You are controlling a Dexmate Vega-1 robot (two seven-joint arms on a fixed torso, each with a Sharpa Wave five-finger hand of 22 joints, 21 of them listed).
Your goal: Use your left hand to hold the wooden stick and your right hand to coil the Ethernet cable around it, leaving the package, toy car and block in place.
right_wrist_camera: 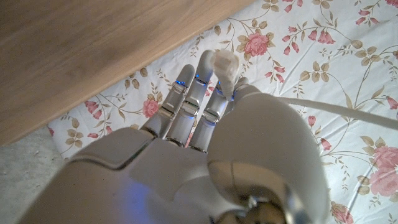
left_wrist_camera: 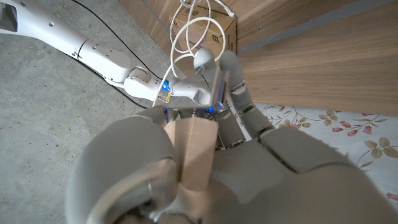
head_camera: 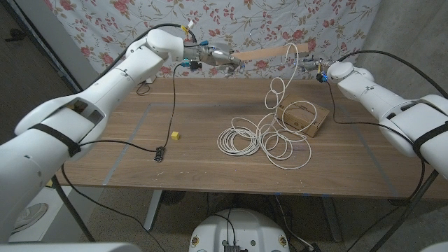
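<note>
My left hand [head_camera: 218, 57] grips a pale wooden stick [head_camera: 269, 52] by one end and holds it level above the table's far edge. In the left wrist view the stick [left_wrist_camera: 194, 155] runs out of that hand [left_wrist_camera: 249, 174] toward my right hand [left_wrist_camera: 194, 87]. My right hand [head_camera: 312, 63] is at the stick's far tip, pinching the white Ethernet cable [right_wrist_camera: 225, 65]. The cable [head_camera: 274, 91] hangs from the stick in loose loops down to a coil [head_camera: 255, 140] on the table. The cardboard package [head_camera: 303, 116] lies beside the coil. The yellow block [head_camera: 176, 135] and the small dark toy car [head_camera: 160, 153] sit left of centre.
A floral cloth [head_camera: 105, 21] hangs behind the wooden table [head_camera: 210, 175]. Thin black wires [head_camera: 112, 144] from my arms trail over the tabletop on the left, and another [head_camera: 350, 123] on the right near the package.
</note>
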